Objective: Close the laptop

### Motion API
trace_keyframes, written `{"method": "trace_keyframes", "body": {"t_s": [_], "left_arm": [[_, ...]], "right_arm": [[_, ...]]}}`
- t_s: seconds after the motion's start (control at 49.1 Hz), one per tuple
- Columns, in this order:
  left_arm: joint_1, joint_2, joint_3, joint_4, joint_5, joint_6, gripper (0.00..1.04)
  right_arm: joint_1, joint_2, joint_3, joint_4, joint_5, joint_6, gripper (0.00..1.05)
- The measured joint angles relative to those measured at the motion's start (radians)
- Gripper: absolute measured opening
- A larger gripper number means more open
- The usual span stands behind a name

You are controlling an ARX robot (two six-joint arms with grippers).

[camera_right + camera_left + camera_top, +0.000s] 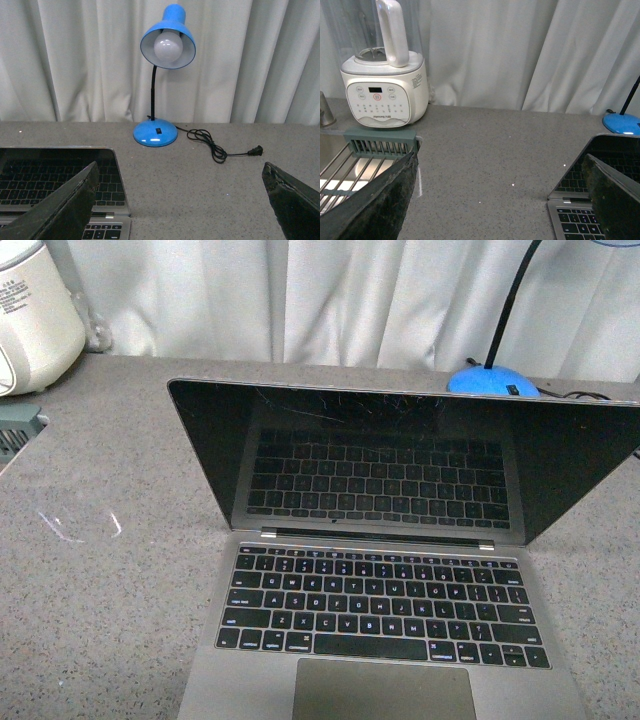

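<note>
One grey speckled countertop, filling most of the front view. One white curtain, hanging across the top of that frame.

One laptop, lower centre to lower right of the front view, resting open on the countertop. Long axis left to right across the frame, hinge parallel to it, keyboard toward the bottom edge. Scratched black screen leaning back, facing the camera and mirroring the keys. Cut off at the bottom edge through the trackpad and at the right edge through the screen corner; outer side of the lid hidden.

One white appliance with a button panel, only its side showing at the upper left of the front view. One blue desk lamp; in the front view only base and neck, upper right, head cropped. One grey-green rack over a sink, partly behind a finger. One black cord, its plug lying loose on the countertop.

Left gripper: two dark fingers spread wide, nothing between them. Right gripper: likewise wide apart, holding nothing.
</note>
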State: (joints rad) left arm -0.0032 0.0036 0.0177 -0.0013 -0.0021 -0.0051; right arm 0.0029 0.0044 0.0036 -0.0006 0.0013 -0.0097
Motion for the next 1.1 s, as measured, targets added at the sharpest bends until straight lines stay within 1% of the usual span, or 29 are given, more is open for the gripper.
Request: {"method": "trace_keyframes", "body": {"t_s": [0.02, 0.041, 0.102, 0.122, 0.163, 0.183, 0.244, 0.265, 0.326, 0.367, 0.387, 0.428, 0.448, 0.468, 0.509, 0.529, 0.57, 0.59, 0.631, 0.652, 0.672, 0.713, 0.753, 0.774, 0.814, 0.855, 0.896, 0.977, 1.1], "left_arm": [[0.0, 0.0, 0.0, 0.0, 0.0, 0.0, 0.98], [0.0, 0.0, 0.0, 0.0, 0.0, 0.002, 0.96], [0.0, 0.0, 0.0, 0.0, 0.0, 0.002, 0.84], [0.0, 0.0, 0.0, 0.0, 0.0, 0.002, 0.82], [0.0, 0.0, 0.0, 0.0, 0.0, 0.001, 0.75], [0.0, 0.0, 0.0, 0.0, 0.0, 0.002, 0.73], [0.0, 0.0, 0.0, 0.0, 0.0, 0.001, 0.62], [0.0, 0.0, 0.0, 0.0, 0.0, 0.001, 0.57], [0.0, 0.0, 0.0, 0.0, 0.0, 0.001, 0.46], [0.0, 0.0, 0.0, 0.0, 0.0, 0.002, 0.37], [0.0, 0.0, 0.0, 0.0, 0.0, 0.001, 0.35], [0.0, 0.0, 0.0, 0.0, 0.0, 0.002, 0.28], [0.0, 0.0, 0.0, 0.0, 0.0, 0.001, 0.24], [0.0, 0.0, 0.0, 0.0, 0.0, 0.001, 0.23], [0.0, 0.0, 0.0, 0.0, 0.0, 0.001, 0.15], [0.0, 0.0, 0.0, 0.0, 0.0, 0.002, 0.1], [-0.003, 0.002, -0.001, 0.005, 0.0, 0.001, 0.04], [-0.026, 0.016, -0.004, 0.045, -0.08, 0.023, 0.04], [-0.067, 0.04, -0.02, 0.128, -0.146, 0.039, 0.04], [-0.093, 0.054, -0.027, 0.177, -0.231, 0.059, 0.04], [-0.122, 0.065, -0.03, 0.23, -0.291, 0.084, 0.04], [-0.156, 0.085, -0.031, 0.319, -0.393, 0.097, 0.04], [-0.155, 0.089, -0.031, 0.376, -0.454, 0.098, 0.04], [-0.15, 0.089, -0.031, 0.405, -0.517, 0.095, 0.04], [-0.138, 0.08, -0.031, 0.419, -0.6, 0.087, 0.04], [-0.122, 0.086, -0.029, 0.429, -0.623, 0.083, 0.04], [-0.119, 0.108, -0.028, 0.451, -0.62, 0.083, 0.04], [-0.098, 0.208, -0.018, 0.536, -0.567, 0.079, 0.04], [-0.032, 0.395, 0.0, 0.672, -0.48, 0.061, 0.04]], "right_arm": [[0.0, 0.0, 0.0, 0.0, 0.0, 0.0, 0.96], [0.0, 0.0, 0.0, 0.0, 0.0, 0.0, 0.96], [0.0, 0.0, 0.0, 0.0, 0.0, 0.001, 0.84], [0.0, 0.0, 0.0, 0.0, 0.0, 0.001, 0.81], [0.0, 0.0, 0.0, 0.0, 0.0, 0.001, 0.75], [0.0, 0.0, 0.0, 0.0, 0.0, 0.001, 0.72], [0.0, 0.0, 0.0, 0.0, 0.0, 0.001, 0.61], [0.0, 0.0, 0.0, 0.0, 0.0, 0.001, 0.56], [0.0, 0.0, 0.0, 0.0, 0.0, 0.001, 0.45], [0.0, 0.0, 0.0, 0.0, 0.0, 0.001, 0.38], [0.0, 0.0, 0.0, 0.0, 0.0, 0.001, 0.34], [0.0, 0.0, 0.0, 0.0, 0.0, 0.001, 0.27], [0.0, 0.0, 0.0, 0.0, 0.0, 0.001, 0.25], [0.0, 0.0, 0.0, 0.0, 0.0, 0.001, 0.22], [0.0, 0.0, 0.0, 0.0, 0.0, 0.001, 0.15], [0.0, 0.0, 0.0, 0.0, 0.0, 0.001, 0.11], [0.0, 0.0, 0.0, 0.0, 0.0, 0.0, 0.01], [0.006, 0.001, -0.002, 0.013, 0.025, -0.008, 0.01], [0.073, 0.017, -0.013, 0.188, 0.23, -0.056, 0.01], [0.094, 0.021, -0.013, 0.251, 0.294, -0.07, 0.01], [0.111, 0.021, -0.013, 0.32, 0.365, -0.082, 0.01], [0.122, 0.016, -0.013, 0.364, 0.409, -0.092, 0.01], [0.117, 0.016, -0.013, 0.368, 0.411, -0.099, 0.01], [0.114, 0.011, -0.013, 0.367, 0.41, -0.099, 0.01], [0.108, 0.01, -0.013, 0.356, 0.406, -0.101, 0.01], [0.107, 0.011, -0.012, 0.346, 0.4, -0.104, 0.01], [0.102, 0.023, -0.012, 0.349, 0.387, -0.116, 0.01], [0.083, 0.109, -0.011, 0.428, 0.338, -0.126, 0.01], [0.045, 0.307, -0.003, 0.597, 0.238, -0.137, 0.01]]}}
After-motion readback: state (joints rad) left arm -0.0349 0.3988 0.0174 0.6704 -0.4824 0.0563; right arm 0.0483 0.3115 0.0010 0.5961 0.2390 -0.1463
